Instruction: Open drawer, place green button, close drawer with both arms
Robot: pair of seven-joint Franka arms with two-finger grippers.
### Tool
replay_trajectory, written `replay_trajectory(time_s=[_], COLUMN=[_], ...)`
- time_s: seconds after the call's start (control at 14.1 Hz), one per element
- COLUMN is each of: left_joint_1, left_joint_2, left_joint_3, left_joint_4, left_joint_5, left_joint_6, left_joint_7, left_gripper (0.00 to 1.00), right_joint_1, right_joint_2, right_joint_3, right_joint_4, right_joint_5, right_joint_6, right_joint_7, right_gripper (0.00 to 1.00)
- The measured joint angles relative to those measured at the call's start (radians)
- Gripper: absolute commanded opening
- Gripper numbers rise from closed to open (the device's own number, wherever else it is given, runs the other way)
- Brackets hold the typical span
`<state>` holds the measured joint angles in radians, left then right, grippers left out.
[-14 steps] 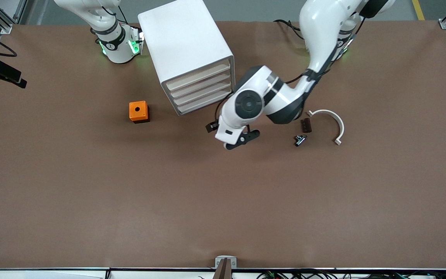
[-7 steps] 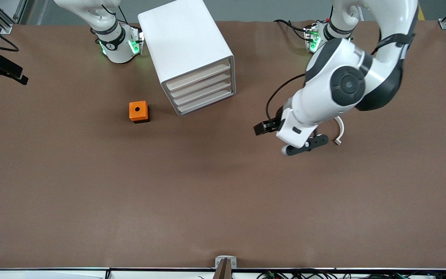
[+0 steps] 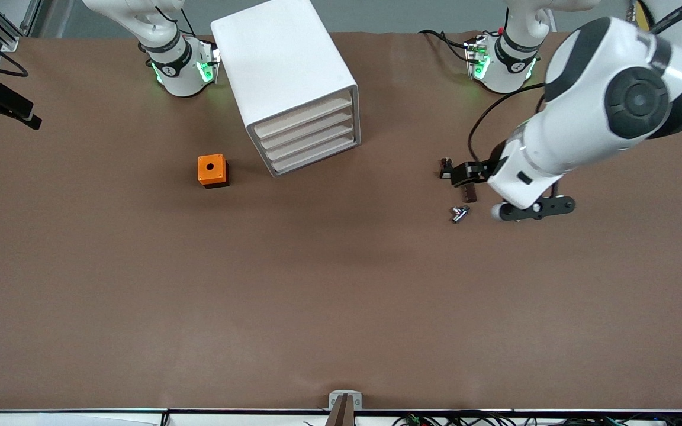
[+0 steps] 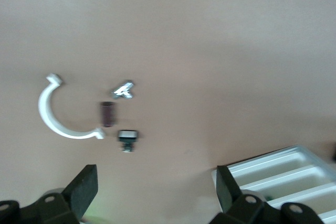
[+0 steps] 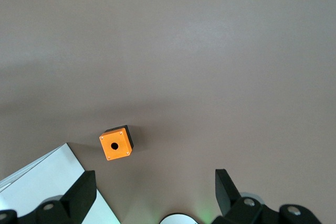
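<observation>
- Left gripper hangs over the small parts at the left arm's end of the table, claw spread wide and holding nothing. My read: it's lifting away from the parts.
- The button lies loose on the table, just beside a brown block, a silver bit and a white arc. Of these it lies closest to the cabinet.
- All four drawers sit flush and shut, so nothing can go in yet. What's inside them is hidden.
- Opening one looks like the step still owed before any drop-off.
- Right gripper waits up high over the orange box and the cabinet corner, fingers fully apart and empty. It looks well placed to work a drawer front.
- The orange box shows only a dark hole on top, with nothing in it that I can see.
</observation>
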<state>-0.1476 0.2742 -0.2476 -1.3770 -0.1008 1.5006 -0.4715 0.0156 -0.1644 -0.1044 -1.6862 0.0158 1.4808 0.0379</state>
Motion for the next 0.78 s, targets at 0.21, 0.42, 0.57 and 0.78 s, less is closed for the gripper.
replay_trajectory(time_s=[0.21, 0.42, 0.57, 0.78], left_joint_1=[0.001, 0.003, 0.004, 0.008], left_joint_2=[-0.083, -0.169, -0.216, -0.287], left_joint_3=[0.055, 0.124, 0.169, 0.238], left_joint_4=[-0.059, -0.139, -0.180, -0.249], left_joint_5=[0.030, 0.044, 0.059, 0.061], left_joint_6=[-0.042, -0.045, -0.044, -0.008], left_joint_7=[0.140, 0.248, 0.279, 0.304], left_gripper=[0.99, 0.99, 0.99, 0.99], right_joint_1=[0.000, 0.000, 0.003, 0.005], right_joint_2=[-0.001, -0.002, -0.003, -0.005], right_joint_3=[0.000, 0.000, 0.001, 0.001], right_joint_4=[-0.002, -0.003, -0.003, -0.003], right_joint_5=[-0.001, -0.011, -0.020, -0.023], right_joint_6=[0.009, 0.018, 0.020, 0.029], right_joint_7=[-0.007, -0.010, -0.011, -0.011], right_gripper=[1.00, 1.00, 1.00, 1.00])
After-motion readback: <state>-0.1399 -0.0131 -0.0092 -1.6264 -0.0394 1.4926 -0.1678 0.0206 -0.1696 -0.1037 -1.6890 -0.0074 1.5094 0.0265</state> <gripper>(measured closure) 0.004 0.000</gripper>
